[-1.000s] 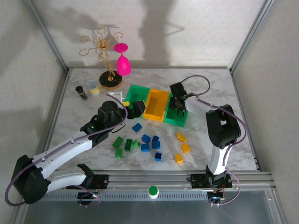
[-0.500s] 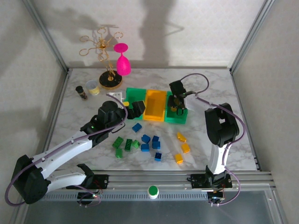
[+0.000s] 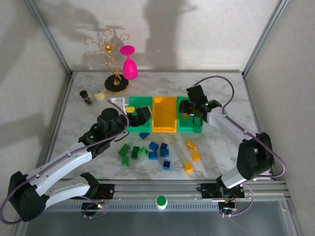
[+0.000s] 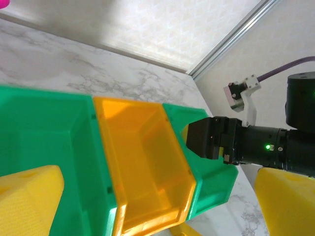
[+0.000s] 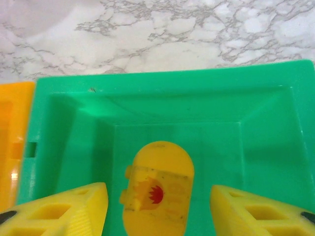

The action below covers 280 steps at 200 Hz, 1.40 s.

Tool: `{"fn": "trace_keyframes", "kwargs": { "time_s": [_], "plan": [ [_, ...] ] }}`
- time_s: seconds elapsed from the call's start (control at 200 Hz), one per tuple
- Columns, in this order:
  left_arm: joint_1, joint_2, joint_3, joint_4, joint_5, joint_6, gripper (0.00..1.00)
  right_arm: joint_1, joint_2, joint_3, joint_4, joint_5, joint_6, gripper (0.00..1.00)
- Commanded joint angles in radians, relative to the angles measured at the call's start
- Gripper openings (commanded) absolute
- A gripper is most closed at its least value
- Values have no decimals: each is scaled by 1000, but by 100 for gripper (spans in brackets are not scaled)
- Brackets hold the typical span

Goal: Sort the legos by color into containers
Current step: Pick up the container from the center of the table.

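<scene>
Starting on your left, the left pincer (image 3: 137, 114) hangs over the left green bin (image 3: 145, 102) with its yellow fingers (image 4: 30, 196) spread wide and nothing between them, so it is free for a pick. The loose legos lie on the table (image 3: 162, 83) in front of the bins: green bricks (image 3: 124, 150) nearest that arm, blue bricks (image 3: 153, 146) in the middle and yellow-orange bricks (image 3: 191, 144) toward the right.

The blue ones sit close together, so take one from the edge of its cluster. Come straight down and close across its short sides so you do not nudge its neighbours.

The orange bin (image 3: 165, 105) stands between the two green ones, and no brick can be seen in it.

Over the right green bin (image 5: 147, 83), the right pincer (image 3: 188, 109) is also spread open and grips nothing. A rounded yellow piece (image 5: 157, 172) with a red mark lies flat on that bin's floor, between the fingers and apparently clear of both.

By colour it looks to belong in the orange bin next door. If you are fetching it, lower until the fingers straddle it and close gently on its long sides. Lift above the rim before you move sideways, or you may drag the bin. Both pincers work near the same row of bins, so move one arm at a time there.
</scene>
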Motion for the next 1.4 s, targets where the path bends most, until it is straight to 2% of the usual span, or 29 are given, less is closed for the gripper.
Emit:
{"fn": "trace_keyframes", "kwargs": {
  "time_s": [0.0, 0.215, 0.315, 0.646, 0.791, 0.936, 1.021, 1.151, 1.291, 1.397],
  "plan": [
    [-9, -12, -15, -37, -11, 15, 99, 3, 32, -23, 50, -14, 27, 64],
    [-9, 10, -24, -11, -14, 9, 99, 2, 202, 62, 136, 14, 16, 63],
    [-9, 18, -20, -21, -10, 7, 99, 4, 223, 94, 147, -7, 19, 63],
    [7, 103, 2, -154, -126, 19, 99, 6, 110, 56, 95, -30, 32, 66],
    [16, 197, 56, -282, -238, 41, 99, 5, 29, 12, 20, -11, 44, 69],
    [38, 297, 134, -391, -312, 44, 92, 8, -72, -64, -41, -24, 84, 72],
    [46, 358, 169, -388, -291, 69, 89, 10, -135, -107, -73, -21, 107, 74],
    [56, 495, 263, -432, -269, 85, 75, 13, -215, -154, -119, -26, 132, 76],
    [56, 585, 312, -459, -290, 92, 64, 18, -273, -185, -177, -20, 142, 78],
    [56, 616, 319, -476, -305, 94, 59, 22, -310, -213, -200, -18, 150, 78]
  ]
}}
